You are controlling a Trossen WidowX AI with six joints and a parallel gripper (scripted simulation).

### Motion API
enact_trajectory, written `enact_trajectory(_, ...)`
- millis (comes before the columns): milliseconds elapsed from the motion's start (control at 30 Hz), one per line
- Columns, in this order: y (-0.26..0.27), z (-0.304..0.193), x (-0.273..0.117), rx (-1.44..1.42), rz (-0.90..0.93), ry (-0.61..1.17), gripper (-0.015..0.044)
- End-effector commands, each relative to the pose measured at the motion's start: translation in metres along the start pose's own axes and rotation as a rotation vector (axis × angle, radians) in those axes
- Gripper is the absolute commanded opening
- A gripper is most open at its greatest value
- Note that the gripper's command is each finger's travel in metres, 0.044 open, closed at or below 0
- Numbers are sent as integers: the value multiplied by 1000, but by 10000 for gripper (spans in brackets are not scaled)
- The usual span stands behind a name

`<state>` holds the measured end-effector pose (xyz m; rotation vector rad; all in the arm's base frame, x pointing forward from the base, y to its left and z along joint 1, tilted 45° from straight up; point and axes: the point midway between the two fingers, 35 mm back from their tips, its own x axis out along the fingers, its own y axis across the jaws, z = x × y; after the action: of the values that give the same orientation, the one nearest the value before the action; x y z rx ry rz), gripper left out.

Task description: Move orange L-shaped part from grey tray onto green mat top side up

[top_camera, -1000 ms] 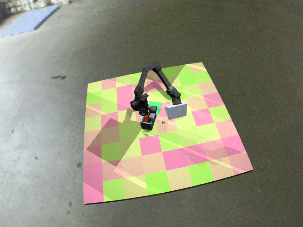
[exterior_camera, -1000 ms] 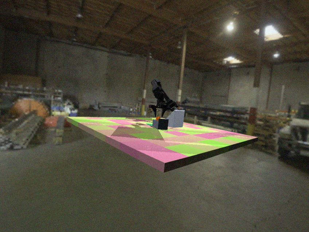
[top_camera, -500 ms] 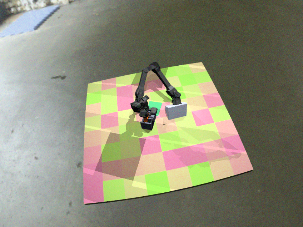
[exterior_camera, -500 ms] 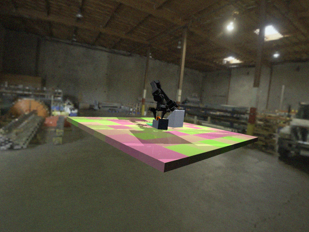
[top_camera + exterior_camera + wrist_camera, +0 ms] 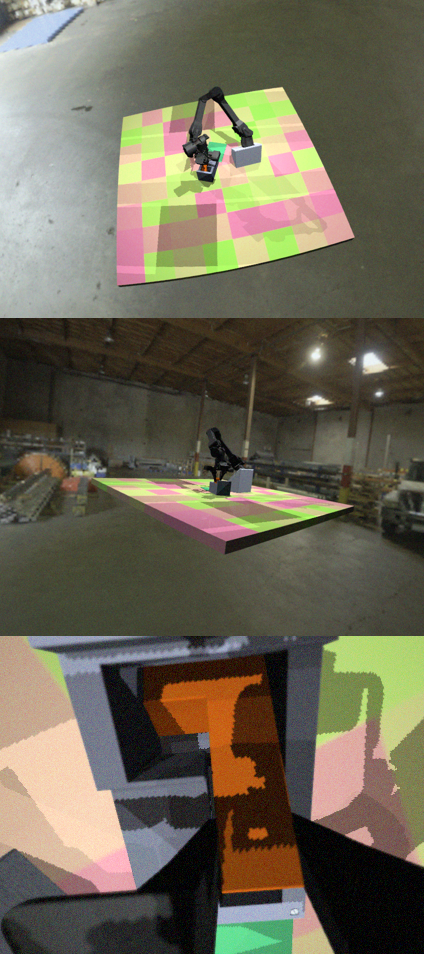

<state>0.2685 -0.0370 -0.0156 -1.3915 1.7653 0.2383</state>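
While tilted in tray (image 5: 90,716) | part (image 5: 250,786) pinched by end effector (image 5: 257,856)

Black jointed robot arm (image 5: 205,109) on a grey box base (image 5: 246,155)

Matte black links, bulky round wrist housing, and two flat black tapering fingers.

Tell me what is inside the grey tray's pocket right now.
The orange L-shaped part, tilted with its straight end raised between the fingers of the gripper, which are pinched on it. Beside its stem, the grey tray shows dark pocket walls. The pocket floor beneath the part is covered.
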Motion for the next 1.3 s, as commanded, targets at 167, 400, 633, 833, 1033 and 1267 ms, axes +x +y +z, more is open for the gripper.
enact_trajectory(167,0,0,0,2,0,0,0)
enact_trajectory(400,0,0,-3,1,0,0,0)
enact_trajectory(633,0,0,-13,0,2,2,0)
enact_trajectory(833,0,0,-22,0,2,2,0)
enact_trajectory(1033,0,0,-31,-1,3,2,0)
enact_trajectory(1267,0,0,-42,-1,3,2,0)
